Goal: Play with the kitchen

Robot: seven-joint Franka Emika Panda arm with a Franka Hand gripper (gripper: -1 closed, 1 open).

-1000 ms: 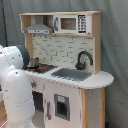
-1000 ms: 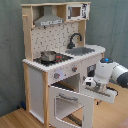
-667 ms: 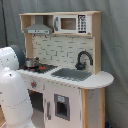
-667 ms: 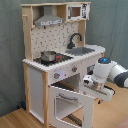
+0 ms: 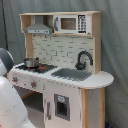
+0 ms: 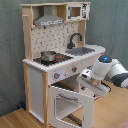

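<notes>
The kitchen (image 5: 65,50) is a white and light-wood toy with a hood (image 5: 37,27), a microwave (image 5: 75,23), a black faucet (image 5: 82,59) and a grey sink (image 5: 72,74). A small metal pot (image 5: 31,62) stands on its black stovetop. In the second exterior view the kitchen (image 6: 50,35) has its oven door (image 6: 70,107) hanging open. My gripper (image 6: 86,84) hovers just above and beside that door's top edge, below the knob panel. In the first exterior view only the arm's white body (image 5: 10,100) shows, hiding the oven front.
A grey curtain (image 5: 115,45) hangs behind the kitchen. The floor is light wood (image 6: 15,120). My arm reaches in from the second exterior view's right, its blue-capped joint (image 6: 105,60) level with the counter's rounded end (image 6: 100,49).
In the second exterior view my arm's wrist has risen slightly and drawn a little nearer the knob panel. The oven door stays open.
</notes>
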